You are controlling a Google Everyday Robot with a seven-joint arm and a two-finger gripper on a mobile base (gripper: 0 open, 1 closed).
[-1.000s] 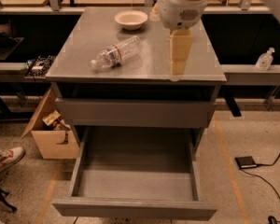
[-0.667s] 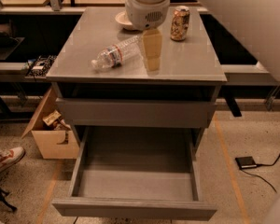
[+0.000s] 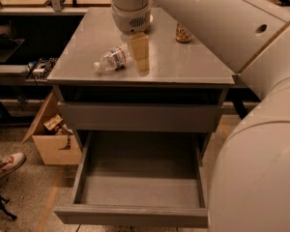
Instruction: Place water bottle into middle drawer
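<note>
The bench [image 3: 188,64] has a flat grey top, seen from above and in front. A water bottle [image 3: 112,59] lies on its side on the left half of the top, with its white cap toward the near left and its base toward the far right. A drink can [image 3: 183,33] stands upright on the far right part, well apart from the bottle. The hand [image 3: 140,52] is over the middle of the bench, just beside the bottle's base.

Dim, warm light is falling from above, giving the desk [image 3: 183,62] a soft sheen. The pincer [image 3: 140,61], toward 12 o'clock above it, is reflecting faintly there; deep shadow is pooling at 9 o'clock.
</note>
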